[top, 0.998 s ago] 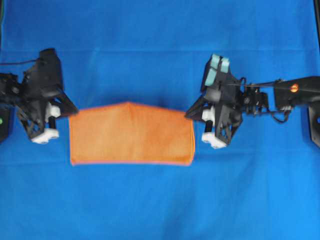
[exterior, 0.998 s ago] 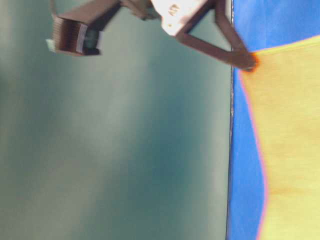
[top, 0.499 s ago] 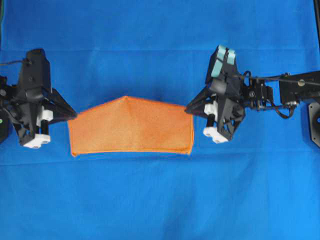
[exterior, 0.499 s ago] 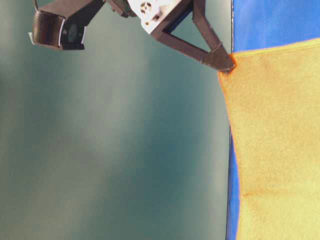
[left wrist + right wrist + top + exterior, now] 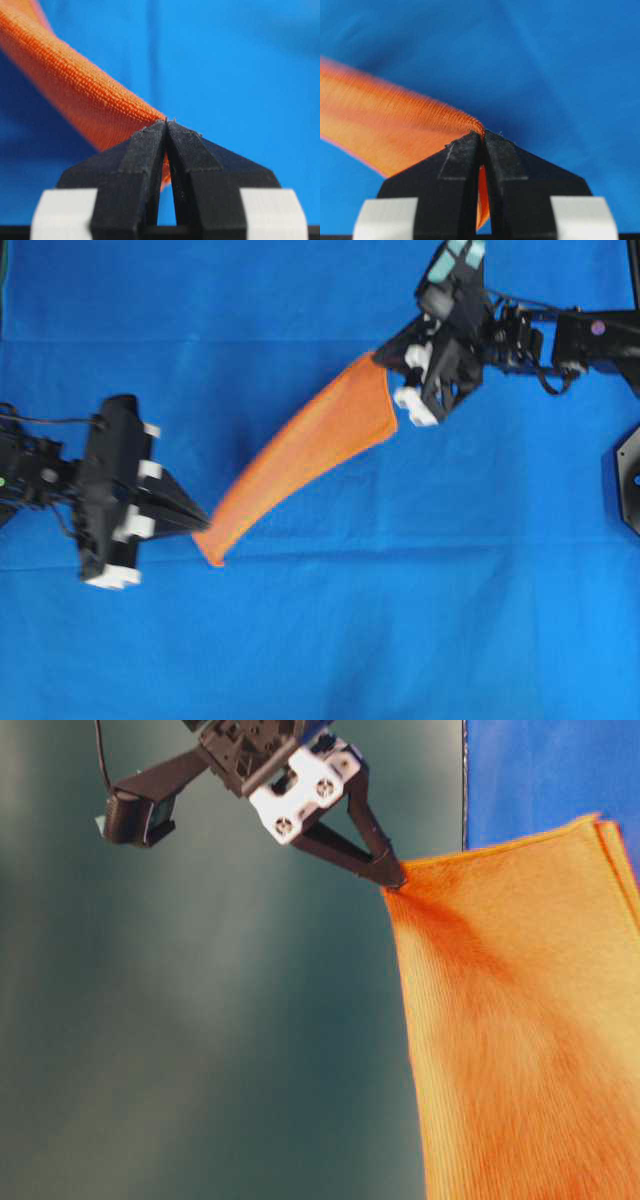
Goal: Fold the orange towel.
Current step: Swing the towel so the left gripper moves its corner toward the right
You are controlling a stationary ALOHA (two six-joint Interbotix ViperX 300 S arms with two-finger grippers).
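place: robot lab bench | evidence: blue table cloth covering surface; plain grey-green backdrop; two camera-carrying arms

A blue cloth covers the whole table seen from above, edge to edge, with soft creases and faint shading running across it. Light falls evenly on it, bright, with no hard shadows. At the far right edge a thin dark strip runs down beside the cloth, maybe the table's border, though it is too narrow to tell. From the table-level view, which is turned on its side, a plain grey-green wall fills most of the picture, smooth and a little mottled, blurred. The blue cloth meets it along a straight dark line
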